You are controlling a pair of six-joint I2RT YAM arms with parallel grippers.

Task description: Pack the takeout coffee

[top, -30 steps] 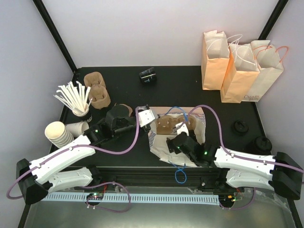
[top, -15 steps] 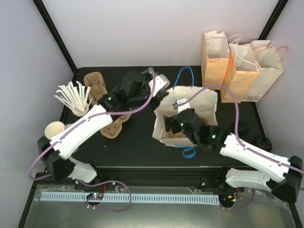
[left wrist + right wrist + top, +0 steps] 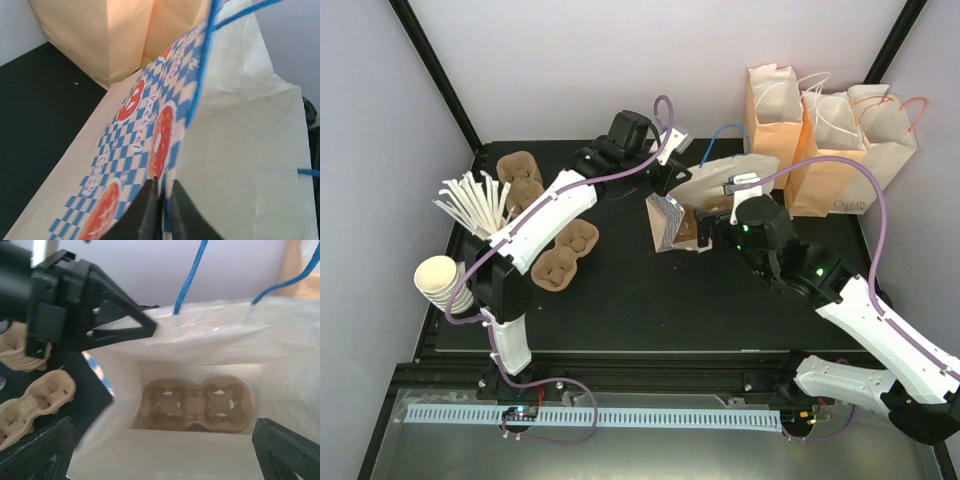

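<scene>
A second ago the white paper bag [image 3: 712,185] stood open near the front of the table [image 3: 600,310], with both grippers at it. Now it is up off that spot and further back, about mid-table, tilted with its mouth open toward the right arm and one blue handle standing up. The double pulp carrier [image 3: 565,255] that the left arm covered then now lies in plain view.

The left arm stretches in a long diagonal from the near-left corner to the far middle. The left gripper [image 3: 665,165] is at the bag's far rim, and its wrist view shows the jaws clenched on the paper edge beside the checkered side panel. The right arm has risen from the near edge and reaches in from the near right, its forearm over the right side of the table. The right gripper [image 3: 715,220] hangs at the bag's mouth with its jaws spread wide and nothing between them.

The right wrist view looks down into the bag, where only a two-cup pulp carrier [image 3: 195,405] sits on the bottom.

The takeout coffee is not in the bag. The top view does not show it clearly, since the right arm now crosses where small black cups stood a second ago. The left wrist view shows a dark round shape [image 3: 311,112] past the bag's edge, and I cannot tell whether that is it.
</scene>
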